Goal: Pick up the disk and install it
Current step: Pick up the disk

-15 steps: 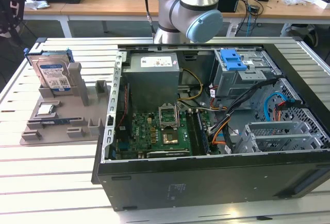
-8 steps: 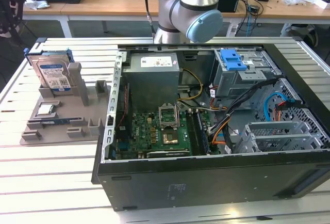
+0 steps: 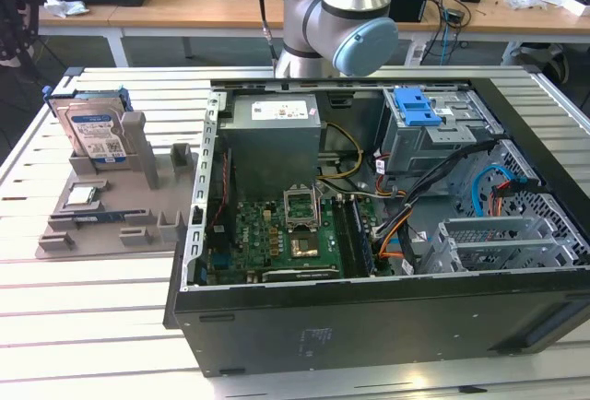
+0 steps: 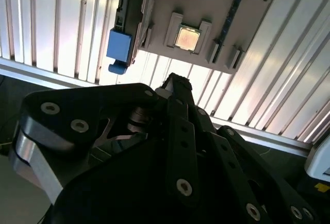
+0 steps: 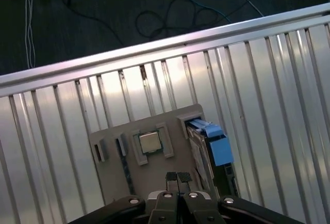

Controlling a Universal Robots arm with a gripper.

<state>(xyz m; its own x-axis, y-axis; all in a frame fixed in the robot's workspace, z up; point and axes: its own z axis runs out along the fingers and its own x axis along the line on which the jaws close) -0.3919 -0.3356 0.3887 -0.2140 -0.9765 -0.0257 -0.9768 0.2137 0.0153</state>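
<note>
The disk (image 3: 97, 133) stands on edge in a slot at the back of a grey holder plate (image 3: 111, 225), at the exterior view's left. It is silver with a white-and-blue label and a blue frame. Both wrist views look down on it edge-on, as the disk (image 5: 206, 154) and the disk (image 4: 131, 17) with its blue frame corner. My gripper (image 5: 178, 176) hangs well above the holder plate, its two fingertips pressed together with nothing between them. The same gripper (image 4: 172, 82) appears as a dark linkage in the second wrist view.
A small square silver chip (image 5: 149, 142) lies in the holder plate beside the disk. An open computer case (image 3: 387, 234) fills the exterior view's right, with a drive bay and blue clip (image 3: 419, 105) at its back. The slatted metal table (image 3: 92, 326) ends near the holder.
</note>
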